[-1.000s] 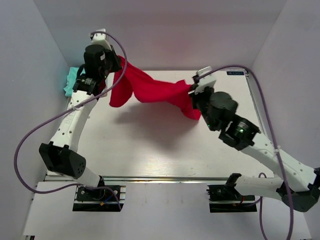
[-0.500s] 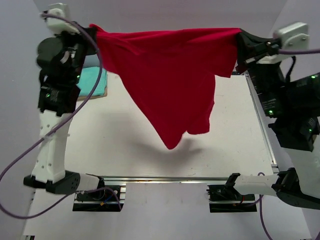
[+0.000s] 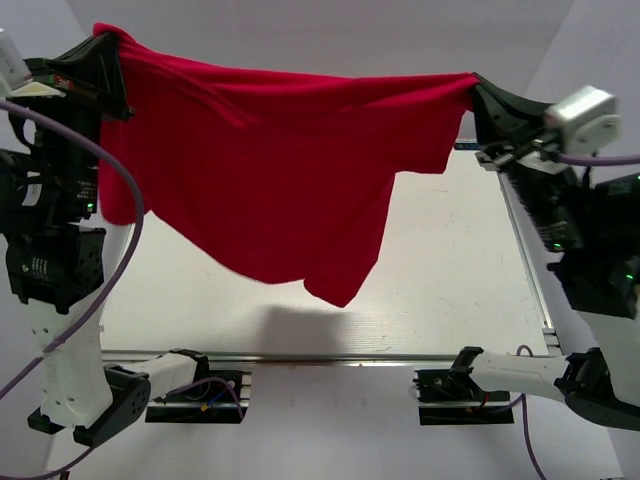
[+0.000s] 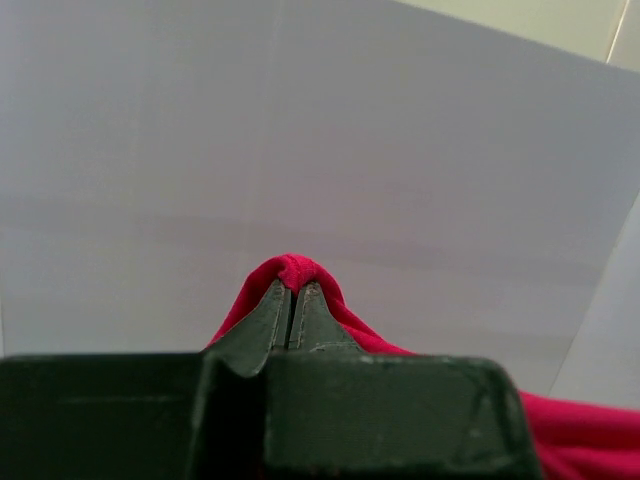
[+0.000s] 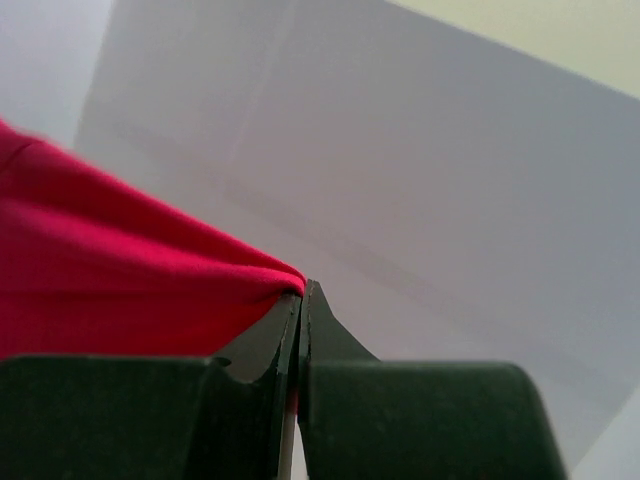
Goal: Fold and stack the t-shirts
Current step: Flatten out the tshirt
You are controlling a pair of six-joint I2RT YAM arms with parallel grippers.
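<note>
The red t-shirt (image 3: 270, 170) hangs spread out high above the table, stretched between both grippers. My left gripper (image 3: 105, 42) is shut on its upper left corner; a red fold (image 4: 293, 272) pokes over the fingertips in the left wrist view. My right gripper (image 3: 474, 82) is shut on its upper right corner, with red cloth (image 5: 120, 280) running off to the left in the right wrist view. The shirt's lower tip (image 3: 335, 290) dangles above the table. The teal t-shirt is hidden behind the red cloth.
The white table (image 3: 450, 270) lies below, with a metal rail (image 3: 330, 357) along its near edge and another down its right side (image 3: 525, 260). Grey walls (image 3: 330, 40) enclose the back and sides. Purple cables (image 3: 110, 270) loop off both arms.
Both arms have lifted the red shirt higher and pulled apart, so it went from a bunched strip to a wide hanging sheet. It now covers the teal shirt.
</note>
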